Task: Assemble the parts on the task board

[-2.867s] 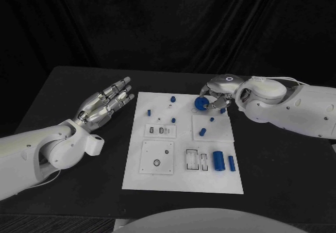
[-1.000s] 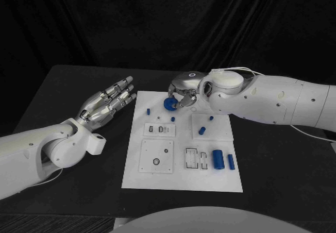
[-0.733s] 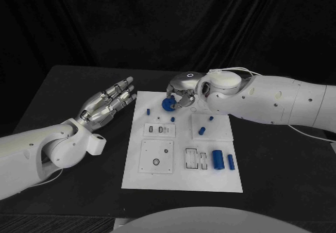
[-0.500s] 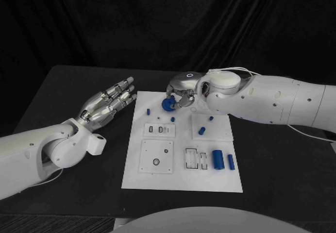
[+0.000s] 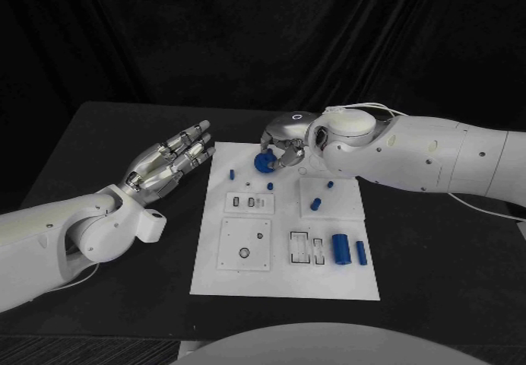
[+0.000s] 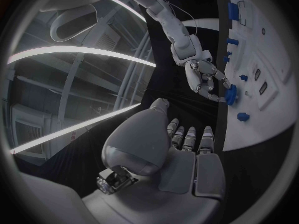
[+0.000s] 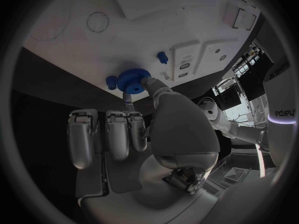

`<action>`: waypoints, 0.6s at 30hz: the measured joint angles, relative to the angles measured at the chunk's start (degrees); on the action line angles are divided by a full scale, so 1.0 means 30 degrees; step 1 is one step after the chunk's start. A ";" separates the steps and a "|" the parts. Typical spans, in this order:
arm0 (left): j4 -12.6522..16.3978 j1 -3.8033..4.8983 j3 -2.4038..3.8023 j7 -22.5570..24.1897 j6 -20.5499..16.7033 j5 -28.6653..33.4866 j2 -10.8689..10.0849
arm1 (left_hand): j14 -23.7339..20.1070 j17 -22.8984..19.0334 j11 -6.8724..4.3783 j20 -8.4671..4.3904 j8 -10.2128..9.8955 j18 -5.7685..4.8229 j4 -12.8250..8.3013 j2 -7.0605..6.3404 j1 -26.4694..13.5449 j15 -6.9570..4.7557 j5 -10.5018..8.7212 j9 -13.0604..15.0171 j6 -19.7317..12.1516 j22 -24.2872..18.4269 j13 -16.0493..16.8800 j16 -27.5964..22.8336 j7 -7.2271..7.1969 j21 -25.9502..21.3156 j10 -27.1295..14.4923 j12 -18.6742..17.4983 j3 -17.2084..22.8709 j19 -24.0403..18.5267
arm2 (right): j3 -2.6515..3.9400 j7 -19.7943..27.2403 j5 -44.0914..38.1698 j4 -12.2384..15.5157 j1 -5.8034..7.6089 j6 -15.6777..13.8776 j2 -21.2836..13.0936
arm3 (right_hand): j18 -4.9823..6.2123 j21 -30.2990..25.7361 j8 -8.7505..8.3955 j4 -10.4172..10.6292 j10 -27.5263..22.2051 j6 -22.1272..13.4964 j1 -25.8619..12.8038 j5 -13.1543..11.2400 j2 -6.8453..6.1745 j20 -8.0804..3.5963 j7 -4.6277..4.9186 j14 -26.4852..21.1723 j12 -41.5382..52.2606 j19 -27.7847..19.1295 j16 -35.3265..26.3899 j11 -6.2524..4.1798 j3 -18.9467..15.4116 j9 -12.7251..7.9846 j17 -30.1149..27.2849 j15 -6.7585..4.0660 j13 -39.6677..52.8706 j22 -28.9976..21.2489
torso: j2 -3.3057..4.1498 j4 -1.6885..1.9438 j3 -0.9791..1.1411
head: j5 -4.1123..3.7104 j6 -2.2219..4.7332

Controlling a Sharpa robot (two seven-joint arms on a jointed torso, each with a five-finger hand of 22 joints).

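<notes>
Head view, near to far. At the near end of the white task board (image 5: 287,285) lie two blue cylinders (image 5: 341,249) side by side, beside a slotted insert (image 5: 308,249) and a square plate with an oval hole (image 5: 245,245). Mid-board, a short blue peg (image 5: 315,204) lies on a raised square panel, and small blue pegs (image 5: 232,174) stand nearer the far edge. The left hand (image 5: 164,164) hovers off the board's left edge, flat, fingers extended and spread, holding nothing; the left wrist view shows its palm empty. At the far end the right hand (image 5: 287,144) pinches a blue gear (image 5: 264,161) over the board. The right wrist view adds toothed detail: the gear (image 7: 132,79) sits between the fingertips (image 7: 151,85), close against the white surface, with a blue peg (image 7: 162,57) near it. Whether the gear touches the board cannot be told.
</notes>
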 measured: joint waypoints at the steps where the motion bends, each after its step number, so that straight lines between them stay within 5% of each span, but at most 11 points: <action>1: -0.0002 0.0000 0.0000 -0.0006 0.0015 0.0000 0.0006 | 0.0040 0.0000 0.0000 0.0000 0.0000 0.0000 -0.0003 0.0000 0.0000 0.0040 0.0000 0.0000 0.0000 0.0000 0.0000 0.0000 0.0000 0.0000 0.0000 0.0000 0.0003 0.0001 | 0.0001 -0.0004 0.0001 -0.0048 0.0002 0.0008 0.0012 | 0.0000 0.0000 -0.0033 -0.0001 0.0000 -0.0029 0.0000 0.0000 0.0000 0.0000 -0.0024 0.0000 0.0000 0.0000 0.0000 0.0000 0.0001 -0.0001 0.0000 0.0000 0.0000 -0.0001 | 0.0000 0.0000 0.0000 | -0.0004 0.0000; 8: -0.0023 0.0000 0.0000 -0.0041 0.0077 0.0000 0.0027 | 0.0065 0.0000 0.0000 -0.0001 0.0000 0.0000 -0.0054 0.0000 0.0000 0.0065 0.0000 -0.0001 -0.0001 0.0000 0.0002 0.0000 0.0000 0.0000 0.0000 0.0000 0.0054 0.0000 | -0.0014 -0.0015 0.0006 -0.0195 0.0002 0.0103 0.0042 | 0.0000 0.0000 -0.0296 -0.0074 0.0000 -0.0316 0.0010 -0.0028 0.0009 0.0000 0.0034 0.0000 0.0000 0.0000 0.0000 0.0000 0.0071 0.0012 0.0016 0.0000 0.0000 -0.0002 | 0.0005 -0.0002 0.0000 | 0.0009 -0.0016; 9: -0.0028 0.0000 0.0000 -0.0045 0.0083 0.0000 0.0027 | 0.0065 0.0001 0.0000 0.0000 0.0000 0.0000 -0.0054 0.0000 0.0000 0.0065 0.0000 -0.0001 0.0000 0.0000 0.0002 0.0000 0.0000 0.0000 0.0000 0.0000 0.0054 0.0000 | -0.0018 -0.0015 0.0007 -0.0197 0.0001 0.0128 0.0047 | 0.0000 0.0000 -0.0497 -0.0077 0.0000 -0.0634 0.0026 -0.0473 0.0025 0.0000 0.0025 0.0000 0.0000 0.0000 0.0000 0.0000 0.0074 0.0073 0.0015 0.0000 -0.0001 -0.0002 | 0.0007 -0.0004 0.0000 | 0.0016 -0.0018; 10: -0.0033 0.0000 0.0000 -0.0049 0.0090 0.0000 0.0027 | 0.0065 0.0001 0.0000 0.0000 0.0000 0.0001 -0.0053 0.0000 0.0000 0.0065 0.0000 -0.0002 0.0000 0.0000 0.0003 0.0000 0.0000 0.0000 0.0000 0.0000 0.0054 0.0000 | -0.0022 -0.0014 0.0007 -0.0198 -0.0002 0.0153 0.0051 | 0.0000 0.0000 -0.0762 -0.0103 0.0000 -0.1004 0.0132 -0.0904 0.0132 0.0000 0.0030 0.0000 0.0000 0.0000 0.0000 -0.0001 0.0100 0.1219 0.0016 0.0000 0.0000 -0.0002 | 0.0009 -0.0004 0.0002 | 0.0016 -0.0018; 11: -0.0040 0.0000 0.0000 -0.0052 0.0099 0.0000 0.0028 | 0.0065 0.0001 -0.0001 0.0000 0.0000 0.0001 -0.0053 0.0000 0.0000 0.0065 0.0000 -0.0002 -0.0001 0.0000 0.0003 0.0000 0.0000 0.0000 0.0000 0.0000 0.0054 0.0000 | -0.0028 -0.0011 0.0009 -0.0199 -0.0006 0.0201 0.0055 | -0.0001 0.0000 -0.1100 -0.0121 0.0000 -0.1513 0.0132 -0.1292 0.0133 0.0000 0.0014 0.0000 0.0000 -0.0001 0.0000 -0.0001 0.0122 0.1665 0.0014 0.0000 0.0000 -0.0002 | 0.0009 -0.0004 0.0004 | 0.0016 -0.0024; 15: -0.0050 0.0000 0.0000 -0.0061 0.0127 -0.0001 0.0034 | 0.0064 0.0002 0.0000 0.0000 0.0000 0.0000 -0.0053 0.0000 0.0000 0.0064 0.0000 -0.0002 0.0000 0.0000 0.0005 0.0000 0.0000 0.0000 0.0000 0.0000 0.0053 0.0000 | -0.0032 -0.0003 0.0010 -0.0211 -0.0012 0.0306 0.0056 | -0.0002 0.0000 -0.2529 0.0002 0.0050 -0.3225 -0.0009 -0.3677 0.0261 -0.0001 -0.0127 -0.0059 0.0000 0.0000 0.0000 -0.0189 -0.0127 0.0786 0.0014 -0.0060 0.0000 -0.0004 | 0.0011 -0.0002 0.0005 | -0.0011 -0.0029; 18: -0.0058 0.0000 0.0000 -0.0069 0.0143 -0.0002 0.0035 | 0.0065 0.0003 -0.0001 0.0000 0.0000 0.0001 -0.0053 0.0000 0.0000 0.0064 0.0000 -0.0003 0.0000 0.0000 0.0006 0.0000 0.0000 0.0000 0.0000 0.0000 0.0053 0.0000 | -0.0029 0.0005 0.0011 -0.0212 -0.0012 0.0360 0.0049 | 0.0002 0.0000 -0.2698 0.0059 0.0048 -0.3539 -0.0218 -0.4528 0.0213 -0.0070 -0.0199 -0.0058 0.0000 -0.0070 0.0000 -0.0189 -0.0383 0.0312 0.0013 -0.0059 -0.0001 -0.0004 | 0.0011 -0.0002 0.0004 | -0.0015 -0.0029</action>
